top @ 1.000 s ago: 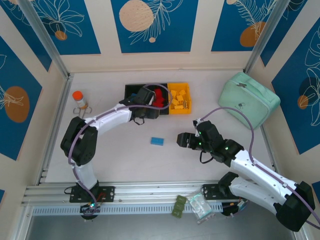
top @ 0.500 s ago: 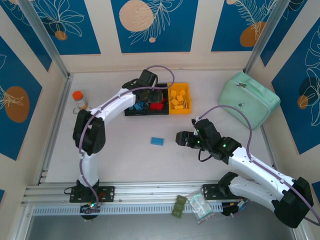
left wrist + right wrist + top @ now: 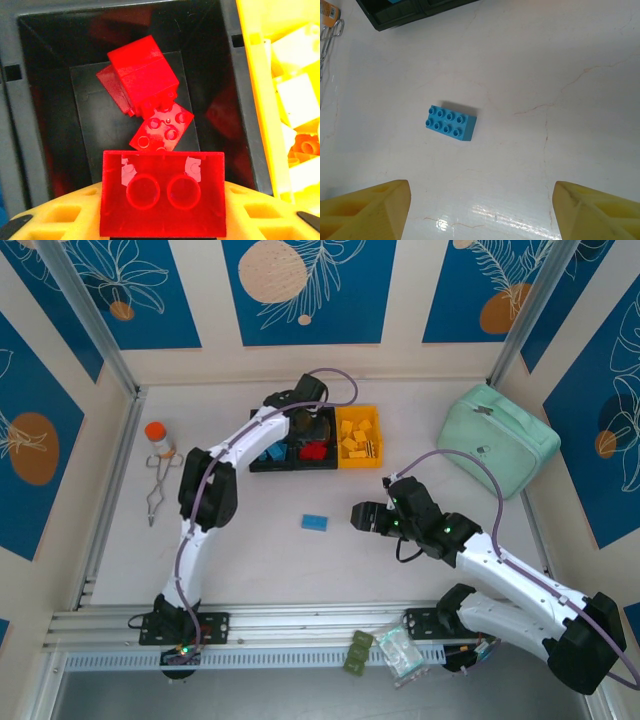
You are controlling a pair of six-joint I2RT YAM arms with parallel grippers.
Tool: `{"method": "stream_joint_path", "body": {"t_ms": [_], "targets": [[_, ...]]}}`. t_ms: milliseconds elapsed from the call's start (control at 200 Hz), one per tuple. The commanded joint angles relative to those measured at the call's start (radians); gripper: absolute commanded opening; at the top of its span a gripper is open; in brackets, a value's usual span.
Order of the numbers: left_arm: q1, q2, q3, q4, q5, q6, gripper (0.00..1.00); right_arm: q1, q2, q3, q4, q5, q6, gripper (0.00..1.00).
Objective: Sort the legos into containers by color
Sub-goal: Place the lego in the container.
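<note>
My left gripper is opening around a red oblong lego, its hollow underside facing the camera. It hangs over the middle black container, where at least three red legos lie. In the top view that gripper hovers over the row of containers: blue legos fill the left black one and red legos the middle one. The yellow-orange container holds yellow legos. One blue oblong lego lies flat on the table. My right gripper stands open just right of it, with nothing between its fingers.
A mint-green zip case sits at the back right. An orange-capped bottle and metal tongs are at the left. Small packets rest on the near rail. Bare tabletop surrounds the blue lego.
My left arm has stretched further back and right, bringing its gripper from the left black container to above the middle one. The right arm has barely shifted.
</note>
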Motion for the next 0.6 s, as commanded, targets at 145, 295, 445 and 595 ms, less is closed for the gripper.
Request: {"method": "stream_joint_path", "body": {"t_ms": [145,295,445,595], "targets": [[0.009,0.073,0.073,-0.054,0.022,0.001,0.5,-0.013,-0.008,0.018,-0.009,0.001,0.005,0.75],[0.008,0.088,0.092,-0.053,0.035,0.004,0.55,-0.016,-0.007,0.019,-0.007,-0.001,0.004,0.75],[0.002,0.076,0.092,-0.055,0.039,0.004,0.64,-0.017,-0.005,0.017,-0.003,-0.004,0.006,0.75],[-0.002,0.045,0.086,-0.063,0.034,0.008,0.66,-0.016,0.0,0.012,0.005,-0.009,0.01,0.75]]}}
